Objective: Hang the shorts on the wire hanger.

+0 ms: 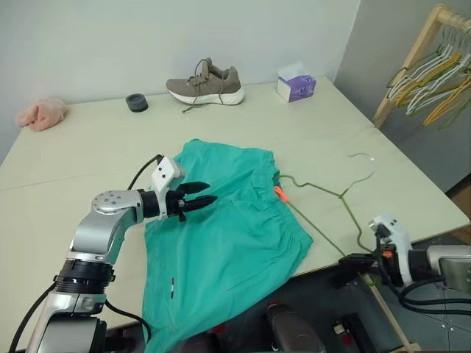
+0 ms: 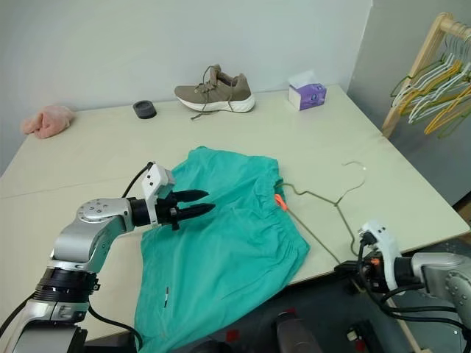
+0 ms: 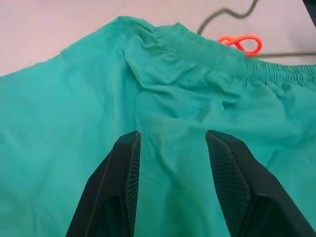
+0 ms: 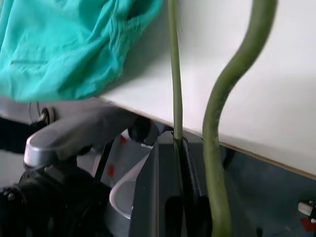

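The teal shorts lie spread on the table, with one leg hanging over the front edge. The gathered waistband and orange tag face right. My left gripper hovers open just over the left part of the fabric, and the cloth shows between its fingers with nothing held. The thin olive wire hanger is held up off the table to the right of the shorts, its left end at the waistband and its hook pointing away. My right gripper is at the table's front right edge, shut on the hanger's near corner.
A grey shoe, a purple tissue box, a small black ring and a pink fluffy cloth sit along the back of the table. A wooden rack with yellow and white hangers stands beyond the right edge.
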Robot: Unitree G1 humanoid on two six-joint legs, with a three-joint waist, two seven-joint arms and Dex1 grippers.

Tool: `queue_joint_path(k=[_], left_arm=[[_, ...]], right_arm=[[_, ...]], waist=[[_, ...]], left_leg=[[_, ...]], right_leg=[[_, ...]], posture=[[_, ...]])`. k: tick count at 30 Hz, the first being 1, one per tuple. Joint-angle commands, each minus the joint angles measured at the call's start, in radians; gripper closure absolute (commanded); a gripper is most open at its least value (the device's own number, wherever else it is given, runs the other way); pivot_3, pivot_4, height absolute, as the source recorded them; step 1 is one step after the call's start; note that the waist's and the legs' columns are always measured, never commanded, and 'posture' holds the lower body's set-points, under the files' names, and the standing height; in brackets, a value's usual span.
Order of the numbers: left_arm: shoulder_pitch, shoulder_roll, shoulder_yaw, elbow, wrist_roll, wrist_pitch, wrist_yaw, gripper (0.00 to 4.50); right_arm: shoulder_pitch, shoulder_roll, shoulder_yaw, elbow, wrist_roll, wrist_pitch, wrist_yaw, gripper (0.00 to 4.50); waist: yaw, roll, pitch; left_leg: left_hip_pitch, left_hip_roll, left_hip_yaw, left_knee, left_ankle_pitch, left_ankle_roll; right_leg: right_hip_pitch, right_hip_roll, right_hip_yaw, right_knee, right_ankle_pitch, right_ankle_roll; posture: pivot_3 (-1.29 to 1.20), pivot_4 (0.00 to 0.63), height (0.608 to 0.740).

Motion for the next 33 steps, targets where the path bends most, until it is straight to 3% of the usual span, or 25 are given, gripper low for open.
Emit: queue_joint_path(k=[1,7,12,19,23,33], left_arm=[[-0.017,0.013,0.020,-0.009,0.006,-0.025,0.000,2.30],[-0.009,0.009,0.012,-0.012,0.017,-0.034,-0.003,2.30],[-0.013,0.008,0.008,0.002,0.031,-0.052,-0.007,2.30],[-0.017,0.005,0.004,0.014,0.044,-0.072,-0.010,2.30],[-0.007,0.009,0.009,0.005,0.045,-0.075,-0.011,2.30],[0.014,0.012,0.029,-0.008,0.038,-0.078,0.009,2.30]], right_arm=[[-0.002,-0.001,0.026,-0.028,0.002,-0.031,-0.017,4.50],[-0.032,-0.010,0.051,0.029,-0.012,-0.045,-0.039,4.50],[-0.151,0.026,0.051,0.134,0.037,0.035,-0.034,4.50],[-0.376,0.169,0.076,0.318,0.022,0.143,-0.114,4.50],[-0.424,0.240,0.106,0.335,0.019,0.187,-0.155,4.50],[-0.466,0.323,0.123,0.302,-0.053,0.057,-0.245,4.50]], waist=[[0.000,-0.001,0.000],[0.001,-0.001,0.001],[-0.002,-0.001,0.001],[-0.001,-0.001,0.001],[0.002,-0.001,0.001],[0.006,0.000,0.000]], left_leg=[[0.000,0.000,0.000,0.000,0.000,0.000],[0.000,0.000,0.000,0.000,0.000,0.000],[0.000,0.000,0.000,0.000,0.000,0.000],[0.000,0.000,0.000,0.000,0.000,0.000],[-0.002,0.000,0.000,0.000,0.000,0.000],[-0.007,0.000,0.001,0.001,0.000,0.000]], right_leg=[[0.000,0.000,0.000,0.000,0.000,0.000],[0.000,-0.001,0.000,0.000,0.000,0.000],[0.000,0.000,0.000,0.000,0.000,0.000],[-0.001,0.000,0.000,0.001,0.000,0.000],[-0.002,-0.002,0.000,0.001,0.000,0.000],[-0.007,-0.005,0.000,0.003,0.001,-0.001]], posture=[[-0.27,0.127,0.740],[-0.27,0.126,0.740],[-0.27,0.123,0.740],[-0.25,0.115,0.740],[-0.24,0.109,0.740],[-0.22,0.099,0.740]])
